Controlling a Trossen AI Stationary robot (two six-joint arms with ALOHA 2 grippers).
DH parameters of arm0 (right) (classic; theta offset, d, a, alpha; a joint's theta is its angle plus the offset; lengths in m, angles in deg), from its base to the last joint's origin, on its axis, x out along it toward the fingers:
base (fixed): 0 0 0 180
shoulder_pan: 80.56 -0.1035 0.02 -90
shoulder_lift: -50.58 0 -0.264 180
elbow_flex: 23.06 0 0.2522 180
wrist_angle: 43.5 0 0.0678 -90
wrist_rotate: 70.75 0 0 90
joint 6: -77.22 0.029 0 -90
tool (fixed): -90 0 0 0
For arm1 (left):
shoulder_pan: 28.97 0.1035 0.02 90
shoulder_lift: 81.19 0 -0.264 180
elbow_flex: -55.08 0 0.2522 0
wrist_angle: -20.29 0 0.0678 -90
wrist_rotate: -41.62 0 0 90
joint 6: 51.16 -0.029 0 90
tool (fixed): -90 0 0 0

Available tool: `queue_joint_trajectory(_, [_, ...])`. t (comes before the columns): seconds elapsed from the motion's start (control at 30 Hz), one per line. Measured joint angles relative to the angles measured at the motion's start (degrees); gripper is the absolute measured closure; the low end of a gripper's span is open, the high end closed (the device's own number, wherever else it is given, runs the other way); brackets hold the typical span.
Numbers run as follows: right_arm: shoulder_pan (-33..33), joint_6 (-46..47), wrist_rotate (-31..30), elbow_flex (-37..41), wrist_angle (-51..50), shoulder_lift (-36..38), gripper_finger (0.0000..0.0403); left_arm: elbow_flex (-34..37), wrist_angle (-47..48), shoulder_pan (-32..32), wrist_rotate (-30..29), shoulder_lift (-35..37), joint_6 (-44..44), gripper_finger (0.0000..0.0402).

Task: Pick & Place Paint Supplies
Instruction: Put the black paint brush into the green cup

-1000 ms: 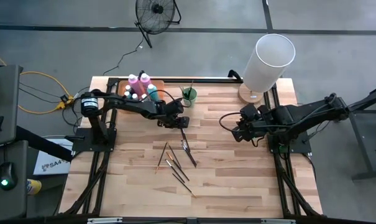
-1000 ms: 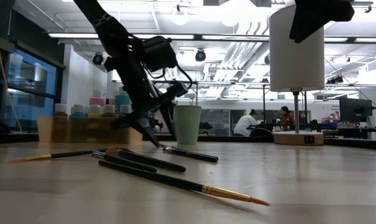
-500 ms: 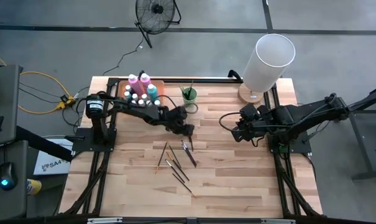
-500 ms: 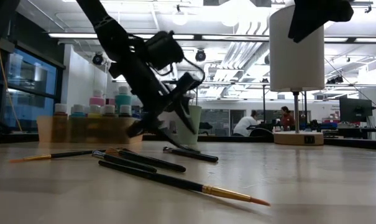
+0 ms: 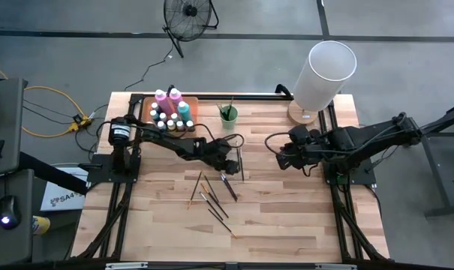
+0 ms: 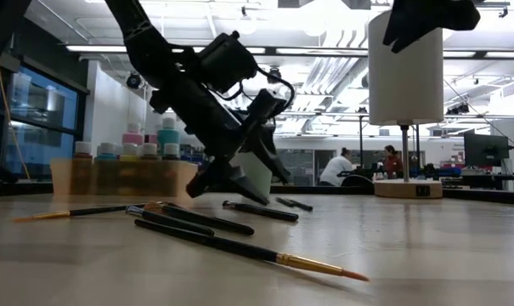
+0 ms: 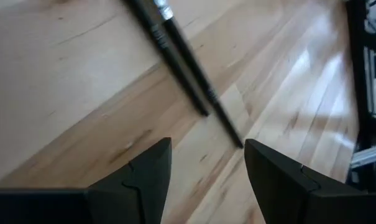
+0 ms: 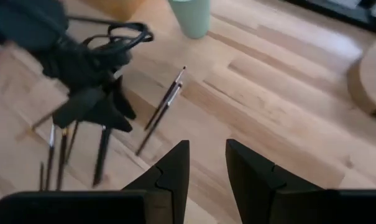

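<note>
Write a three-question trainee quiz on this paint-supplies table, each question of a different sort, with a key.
1. True or false: the left gripper holds a brush clear of the table.
2. Multiple choice: the small paint bottles stand in
A. the green cup
B. the orange tray
C. the white cylinder
3. Fill in: two dark brushes lie side by side on the wooden ___, just ahead of the left gripper's open fingers.

Key:
1. False: its fingers are empty and the brushes lie on the wood.
2. B
3. table
</note>
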Motion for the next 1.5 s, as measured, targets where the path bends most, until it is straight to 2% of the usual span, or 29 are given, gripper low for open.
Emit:
queue_joint_trajectory(0.17, [3.15, 7.49, 2.32, 0.00, 1.07, -1.19, 0.0304, -0.07, 3.98, 0.15, 0.05, 5.10, -5.10, 0.0202])
queue_joint_trajectory(0.3, [6.62, 5.42, 7.87, -0.01, 4.17, -4.47, 0.0304, -0.04, 11.32, 0.13, -3.59, 12.43, -11.40, 0.0202])
queue_joint_trajectory(0.5, [13.06, 1.02, 16.90, 0.00, 9.27, -13.66, 0.0301, -0.02, 23.38, 1.00, -10.75, 26.92, -21.30, 0.0202])
queue_joint_trajectory(0.8, [22.53, 1.49, 21.37, 0.00, 10.42, -28.55, 0.0229, -0.02, 35.60, 6.83, -10.86, 43.55, -31.07, 0.0202])
queue_joint_trajectory(0.9, [24.53, 1.14, 23.18, 0.00, 12.60, -31.55, 0.0216, -0.02, 38.74, 8.78, -10.84, 46.60, -33.01, 0.0202])
queue_joint_trajectory(1.07, [26.83, 0.38, 24.29, 0.00, 13.65, -35.91, 0.0215, -0.02, 43.09, 11.33, -10.42, 49.35, -35.21, 0.0202])
queue_joint_trajectory(1.3, [27.83, 0.66, 24.63, 0.00, 13.00, -38.78, 0.0228, -0.02, 46.28, 12.28, -9.48, 50.23, -39.07, 0.0202])
queue_joint_trajectory(1.5, [27.83, 3.95, 24.42, 0.00, 8.02, -40.53, 0.0236, -0.02, 46.65, 12.22, -7.81, 50.21, -41.16, 0.0202])
